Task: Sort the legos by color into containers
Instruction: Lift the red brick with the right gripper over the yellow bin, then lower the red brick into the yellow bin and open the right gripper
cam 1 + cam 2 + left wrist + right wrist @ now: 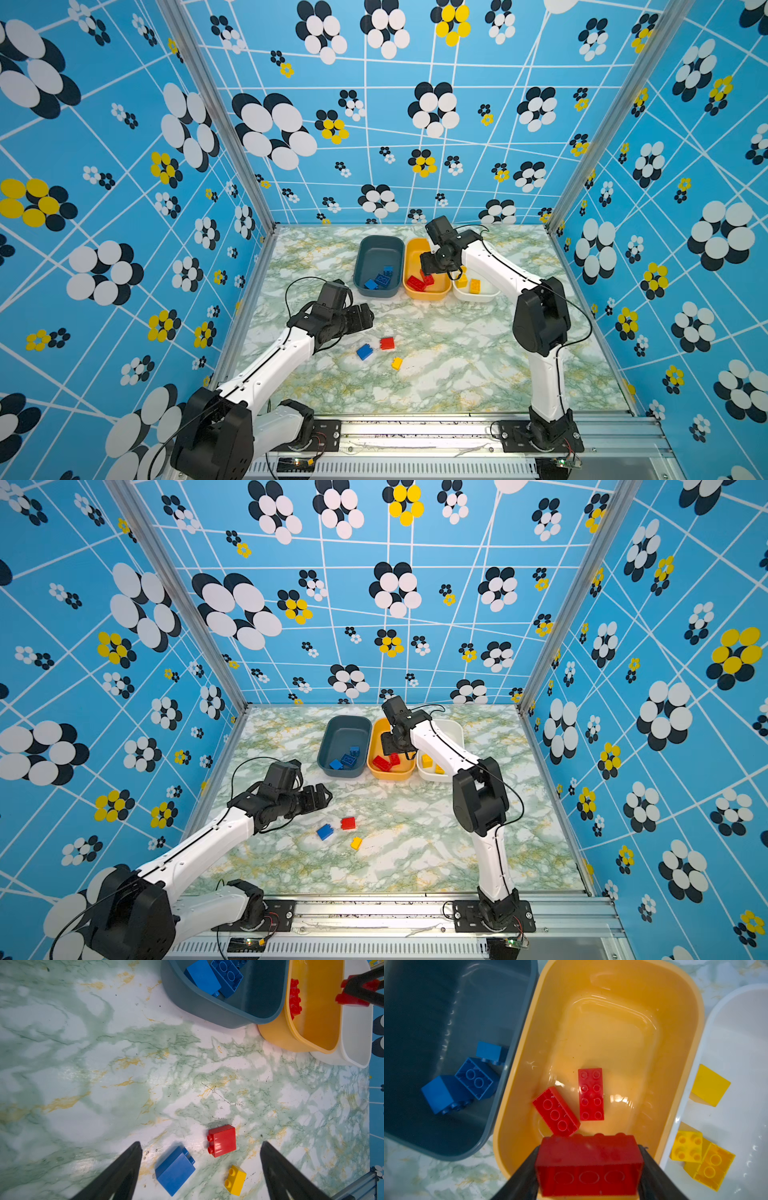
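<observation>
Your right gripper clamps a long red brick over the orange tub, upper middle in both top views. Your left gripper, jaws spread wide, hangs above three loose bricks, centre frame.

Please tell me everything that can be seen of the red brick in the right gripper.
The red brick is a long, glossy plastic piece. Its hollow underside, with three round tubes, faces the wrist camera; studs show along its far edge. The right gripper clamps its short ends between black fingers. It hangs over the orange-yellow tub, touching nothing else visible.
</observation>
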### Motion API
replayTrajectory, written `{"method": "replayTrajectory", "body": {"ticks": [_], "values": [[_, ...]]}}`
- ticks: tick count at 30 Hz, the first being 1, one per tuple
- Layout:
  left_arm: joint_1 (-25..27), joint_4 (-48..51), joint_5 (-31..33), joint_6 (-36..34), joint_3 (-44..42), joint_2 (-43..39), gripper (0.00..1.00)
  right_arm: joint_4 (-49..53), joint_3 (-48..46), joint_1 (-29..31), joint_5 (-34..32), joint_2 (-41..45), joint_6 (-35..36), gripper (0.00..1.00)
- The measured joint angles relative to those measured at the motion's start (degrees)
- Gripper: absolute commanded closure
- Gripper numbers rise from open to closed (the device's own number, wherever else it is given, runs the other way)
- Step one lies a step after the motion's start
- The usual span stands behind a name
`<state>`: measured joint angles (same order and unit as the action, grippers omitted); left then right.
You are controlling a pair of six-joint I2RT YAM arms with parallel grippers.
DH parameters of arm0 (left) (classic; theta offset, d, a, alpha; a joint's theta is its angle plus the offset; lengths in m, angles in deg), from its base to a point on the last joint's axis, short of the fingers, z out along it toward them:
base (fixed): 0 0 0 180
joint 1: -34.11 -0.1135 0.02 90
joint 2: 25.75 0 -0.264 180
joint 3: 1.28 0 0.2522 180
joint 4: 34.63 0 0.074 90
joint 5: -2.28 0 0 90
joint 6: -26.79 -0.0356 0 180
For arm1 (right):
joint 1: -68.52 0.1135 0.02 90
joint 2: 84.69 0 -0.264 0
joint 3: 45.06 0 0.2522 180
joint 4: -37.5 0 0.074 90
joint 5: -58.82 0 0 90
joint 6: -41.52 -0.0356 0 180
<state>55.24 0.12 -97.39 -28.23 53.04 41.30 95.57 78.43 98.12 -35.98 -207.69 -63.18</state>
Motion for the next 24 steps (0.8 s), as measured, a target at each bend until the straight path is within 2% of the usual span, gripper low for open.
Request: {"method": "replayTrajectory", "body": {"ticks": [10,16,18,24], "values": [[0.00,0.09,0.02,0.00,0.00,0.00,0.09,3.82,14.19,-1.49,-1.18,-11.72,1.01,0.31],[0.00,0.20,0.02,0.00,0.00,0.00,0.09,7.28,20.46,-1.68,-2.54,-14.69,1.77,0.19],[0.00,0.17,0.02,0.00,0.00,0.00,0.09,7.91,21.38,-1.75,-2.64,-15.08,1.97,0.15],[0.00,0.20,0.02,0.00,0.00,-0.17,0.09,9.40,21.51,-1.88,-2.69,-15.15,2.05,0.13]]}}
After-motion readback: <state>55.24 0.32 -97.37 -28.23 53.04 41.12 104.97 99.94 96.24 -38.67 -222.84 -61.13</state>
